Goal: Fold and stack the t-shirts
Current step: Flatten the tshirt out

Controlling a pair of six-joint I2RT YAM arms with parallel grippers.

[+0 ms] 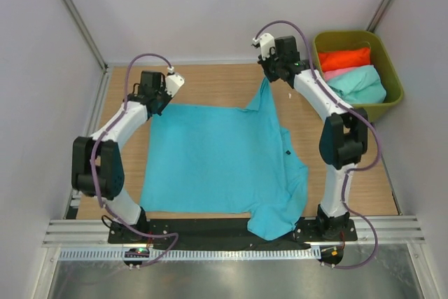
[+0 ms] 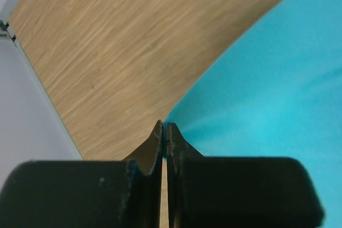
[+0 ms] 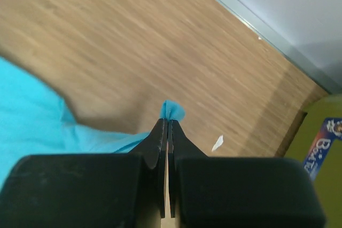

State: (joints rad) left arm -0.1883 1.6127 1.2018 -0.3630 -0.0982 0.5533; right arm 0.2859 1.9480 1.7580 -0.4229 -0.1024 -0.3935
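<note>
Presently on hand:

1. Turquoise-blue t-shirt (image 1: 210,159): spread mostly flat on the wooden table (image 1: 210,78) between the two arms. Its far right corner is drawn up into a peak, and its near right part drapes over the table's near edge.
2. Right gripper (image 3: 168,121): fingers pressed together, pinching that raised corner. A tuft of turquoise cloth pokes out past the fingertips. Seen from above, it hangs over the far middle of the table (image 1: 269,75).
3. Left gripper (image 2: 164,124): fingers pressed together at the shirt's far left edge, low over the table. The cloth runs right up to the tips, but whether any lies between them cannot be told.
4. Olive-green bin (image 1: 393,78): stands at the far right, beside the right arm. It holds an orange-red t-shirt (image 1: 344,58) farthest back, a pink t-shirt (image 1: 337,73) showing as a strip next to it, and a mint-green t-shirt (image 1: 358,83) nearest, all bunched.
5. Small white scrap (image 3: 218,142): lies on bare wood near the right fingertips.
</note>
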